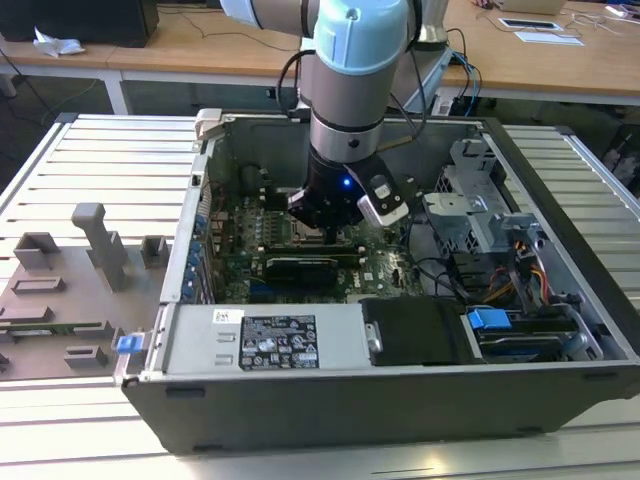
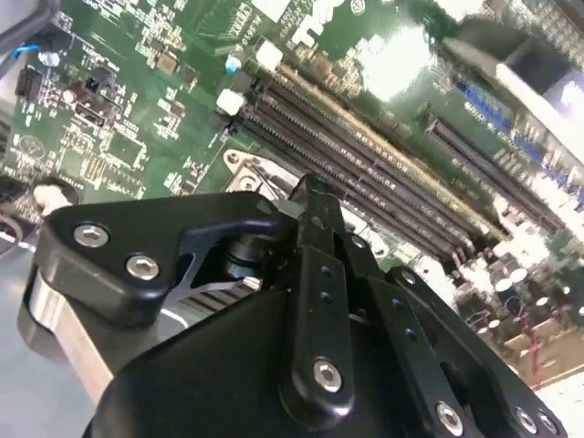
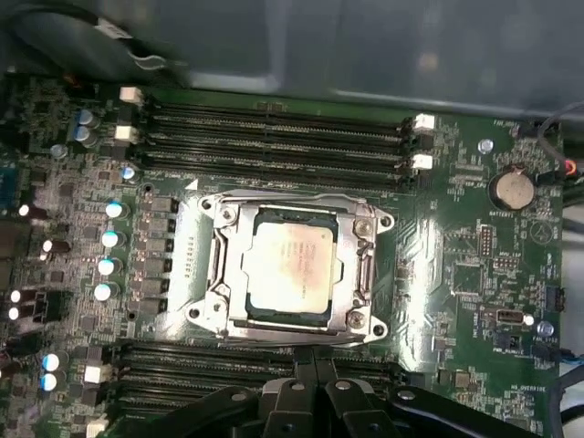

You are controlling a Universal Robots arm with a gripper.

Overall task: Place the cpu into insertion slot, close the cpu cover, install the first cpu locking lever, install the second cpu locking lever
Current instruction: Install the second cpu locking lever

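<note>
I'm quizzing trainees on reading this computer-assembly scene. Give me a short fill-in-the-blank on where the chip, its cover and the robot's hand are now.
1. The chip lies inside the square ____ on the green board.
2. The metal cover lies ____ around the chip.
3. The hand hovers just above the ____ board.
4. The board sits inside an open computer ____.

Missing words: socket; closed; green; case

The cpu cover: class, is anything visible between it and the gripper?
Nothing visible. In the first wrist view the cpu cover lies down over the cpu, and the gripper sits just beside the socket frame.
</note>
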